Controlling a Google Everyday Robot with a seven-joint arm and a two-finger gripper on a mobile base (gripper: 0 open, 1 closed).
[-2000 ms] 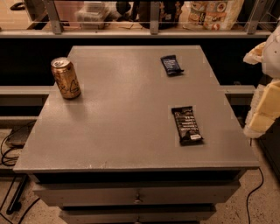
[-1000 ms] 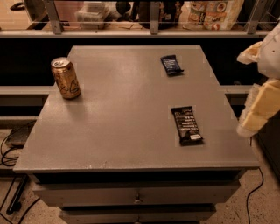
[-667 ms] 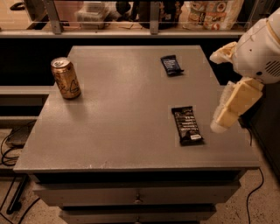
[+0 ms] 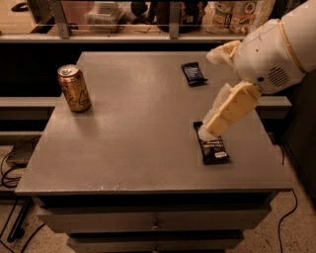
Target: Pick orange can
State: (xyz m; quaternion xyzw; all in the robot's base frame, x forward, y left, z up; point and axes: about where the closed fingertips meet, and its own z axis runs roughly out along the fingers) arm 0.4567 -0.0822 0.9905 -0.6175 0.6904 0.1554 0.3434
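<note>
The orange can (image 4: 74,88) stands upright near the left edge of the grey table (image 4: 138,128). It is golden-orange with dark markings and a silvery top rim. My gripper (image 4: 208,93) hangs over the right part of the table, far to the right of the can and well apart from it. It is open and empty. Its lower cream finger (image 4: 229,109) sits in front of the top end of a dark snack wrapper (image 4: 212,147).
A second dark wrapper (image 4: 193,73) lies at the back right of the table. A shelf with a rail and packages (image 4: 237,15) runs behind the table. Drawers (image 4: 153,220) sit under the front edge. Cables (image 4: 12,173) lie on the floor at the left.
My arm has swung in from the right edge of the view to over the right part of the table. The can and both wrappers have not moved.
</note>
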